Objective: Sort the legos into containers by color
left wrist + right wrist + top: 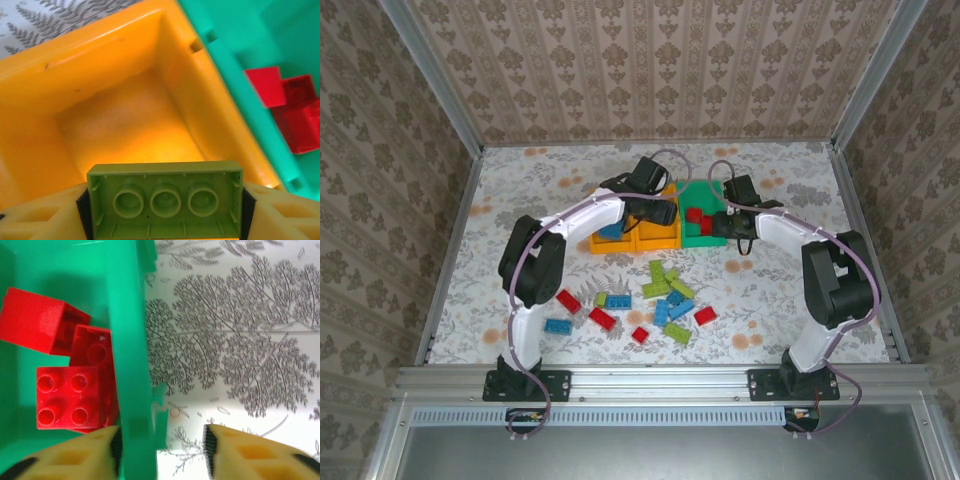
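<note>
The left fingers (40, 217) are closed on a lime green brick (165, 195), one pad at each short end. The brick's hollow underside faces the wrist camera. You will find this brick held above an open orange-yellow bin (125, 115), which stands touching the left wall of the green bin (235, 75).

The right fingers (75, 457) are open and straddle the right wall of the green bin. One pad is inside, just beside the wall. The other is outside, apart from the wall and over the desk (240, 340).

Red bricks (70, 397) lie inside the green bin, against its right wall.

A second orange-yellow bin (605, 243) stands left of the green bin, beyond the first, with a blue brick (610, 230) in it.

Loose bricks (665, 295) in red, blue and lime green lie scattered on the desk on the near side of the green bin, toward the arm bases.
</note>
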